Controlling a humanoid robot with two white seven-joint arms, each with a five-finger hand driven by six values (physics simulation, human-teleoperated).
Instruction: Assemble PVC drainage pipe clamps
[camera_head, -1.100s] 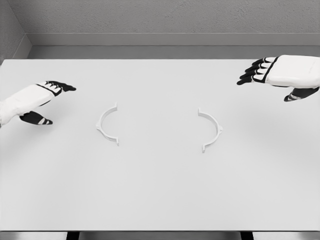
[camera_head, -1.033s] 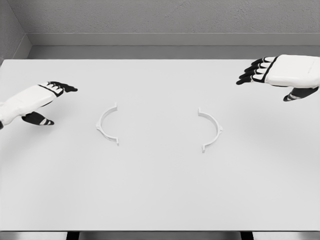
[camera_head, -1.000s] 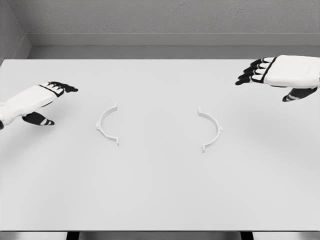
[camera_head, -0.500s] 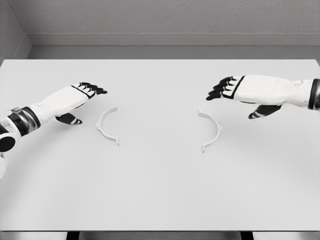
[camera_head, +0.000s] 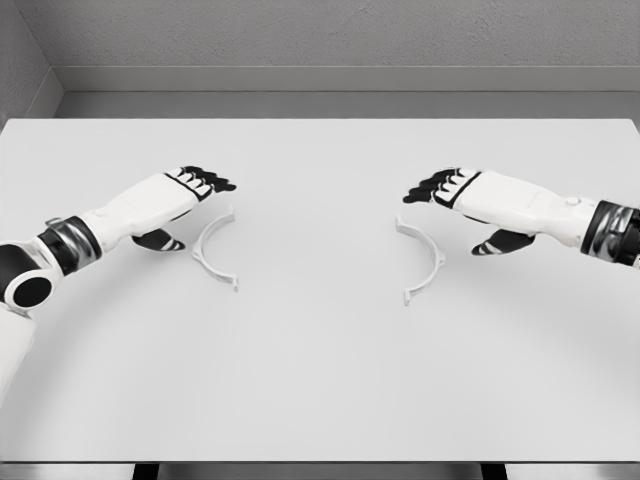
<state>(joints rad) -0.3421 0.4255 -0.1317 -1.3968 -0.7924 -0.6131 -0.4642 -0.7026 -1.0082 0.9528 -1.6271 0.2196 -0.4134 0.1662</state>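
Head view: two thin white half-ring clamp halves (camera_head: 215, 250) (camera_head: 422, 258) lie apart; left hand (camera_head: 170, 200) and right hand (camera_head: 480, 200) open, empty.

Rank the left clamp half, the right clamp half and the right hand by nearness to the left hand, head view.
1. left clamp half, just right of the left hand.
2. right clamp half, across the table, right of centre.
3. right hand, farthest right.

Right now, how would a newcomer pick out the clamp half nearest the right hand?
On the white table, look right of centre, just below the right hand. The right clamp half is a thin white arc bulging rightward; the left clamp half bulges leftward.
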